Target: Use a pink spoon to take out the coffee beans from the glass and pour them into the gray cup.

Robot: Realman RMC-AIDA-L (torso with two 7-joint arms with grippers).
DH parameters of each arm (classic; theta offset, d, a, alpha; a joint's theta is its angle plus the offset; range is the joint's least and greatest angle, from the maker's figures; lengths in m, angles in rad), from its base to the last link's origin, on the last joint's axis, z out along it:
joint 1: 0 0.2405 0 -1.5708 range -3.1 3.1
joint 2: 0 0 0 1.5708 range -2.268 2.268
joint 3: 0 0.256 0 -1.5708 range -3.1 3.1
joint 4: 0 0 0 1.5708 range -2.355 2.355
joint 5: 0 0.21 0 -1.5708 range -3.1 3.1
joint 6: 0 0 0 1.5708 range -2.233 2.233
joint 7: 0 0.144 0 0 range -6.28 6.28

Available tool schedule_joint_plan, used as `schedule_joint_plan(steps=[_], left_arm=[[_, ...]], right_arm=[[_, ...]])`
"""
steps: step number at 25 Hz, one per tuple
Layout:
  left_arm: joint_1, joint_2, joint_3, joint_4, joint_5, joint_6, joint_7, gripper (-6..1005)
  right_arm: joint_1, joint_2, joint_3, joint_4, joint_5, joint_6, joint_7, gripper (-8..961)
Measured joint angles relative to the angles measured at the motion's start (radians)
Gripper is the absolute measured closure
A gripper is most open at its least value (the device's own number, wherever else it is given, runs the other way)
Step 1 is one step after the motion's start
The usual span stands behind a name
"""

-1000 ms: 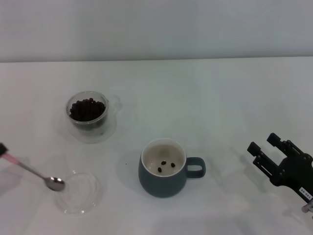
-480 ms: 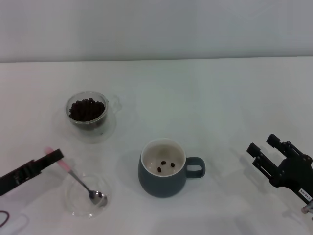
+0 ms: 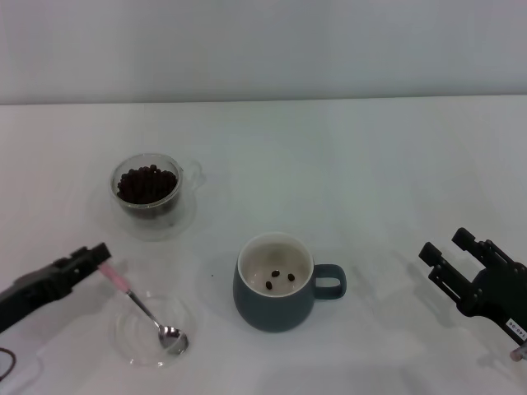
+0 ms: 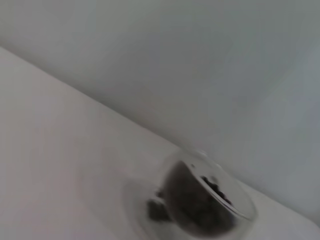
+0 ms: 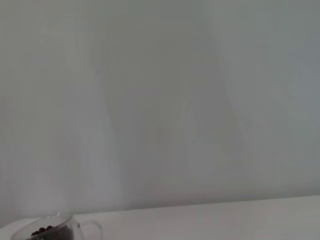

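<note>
Spoon (image 3: 146,313) slid nearer — bowl toward gray cup (image 3: 275,282).

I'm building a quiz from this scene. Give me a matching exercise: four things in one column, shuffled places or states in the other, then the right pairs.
Things:
1. the pale pink-handled metal spoon
2. the clear double-walled glass
3. the dark blue-gray ceramic cup
4. the black right gripper

Places or states:
A. holds only three coffee beans
B. bowl resting in the flat clear glass saucer
C. idle at the table's right edge, touching nothing
D. filled with dark beans, at the far left

Pairs: 1-B, 2-D, 3-A, 4-C. The left gripper is at the spoon's handle.
</note>
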Motion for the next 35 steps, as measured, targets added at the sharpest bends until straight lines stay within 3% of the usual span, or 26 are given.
schedule_joint_plan(steps=[6,12,15,23,35], left_arm=[[0.037,-0.001,-0.115,0.014,-0.019,0.027,0.097,446],[0.082,-0.020,-0.368,0.012,-0.027,0.037,0.390,207],[0.093,-0.024,-0.428,-0.016,-0.060,0.031,0.533,159],[0.081,-0.026,-0.436,-0.182,-0.164,-0.033,1.049,111],[0.062,-0.027,-0.439,-0.251,-0.255,-0.062,1.094,111]], right_arm=[[0.000,0.000,0.001,0.000,0.001,0.001,0.000,253],[-0.001,0.000,0.002,0.002,0.023,0.006,0.000,253],[-0.001,0.000,0.002,0.004,0.027,0.007,0.000,253],[-0.002,0.000,0.002,0.009,0.054,0.001,0.001,252],[0.000,0.000,0.003,0.009,0.054,-0.001,0.002,251]])
